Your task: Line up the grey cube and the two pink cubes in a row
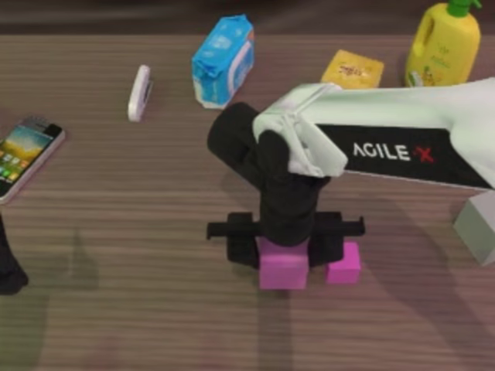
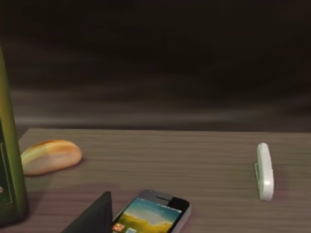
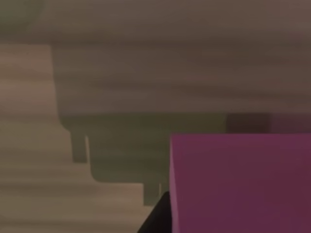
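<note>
Larger pink cube [image 1: 282, 268] seemingly between right jaws

Right arm [image 1: 402, 143] comes in from the right edge of the top view, white shell with a black band, stretching toward the frame's centre. Its black wrist bends downward there and the right gripper [image 1: 285, 259] sits low of centre, fingers visible under the wrist. Left arm [image 1: 9, 267] is parked, just a dark bit at the lower left edge.
</note>
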`<act>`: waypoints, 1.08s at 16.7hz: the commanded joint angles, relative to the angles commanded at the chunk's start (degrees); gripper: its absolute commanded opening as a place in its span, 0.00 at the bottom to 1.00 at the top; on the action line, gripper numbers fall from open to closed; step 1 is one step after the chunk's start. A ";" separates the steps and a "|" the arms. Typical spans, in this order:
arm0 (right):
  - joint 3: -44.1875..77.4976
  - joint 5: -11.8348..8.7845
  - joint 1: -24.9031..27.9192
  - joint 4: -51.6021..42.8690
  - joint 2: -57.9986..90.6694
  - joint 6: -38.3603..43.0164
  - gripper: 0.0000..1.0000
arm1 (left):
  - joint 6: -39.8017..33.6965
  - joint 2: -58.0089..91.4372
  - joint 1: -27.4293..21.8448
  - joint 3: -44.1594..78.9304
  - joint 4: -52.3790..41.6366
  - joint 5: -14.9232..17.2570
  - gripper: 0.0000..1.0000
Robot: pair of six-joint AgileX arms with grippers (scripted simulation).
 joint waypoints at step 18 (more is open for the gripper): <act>0.88 0.02 -0.07 -1.01 -0.24 0.13 1.00 | 0.00 0.00 0.00 0.00 0.00 0.00 1.00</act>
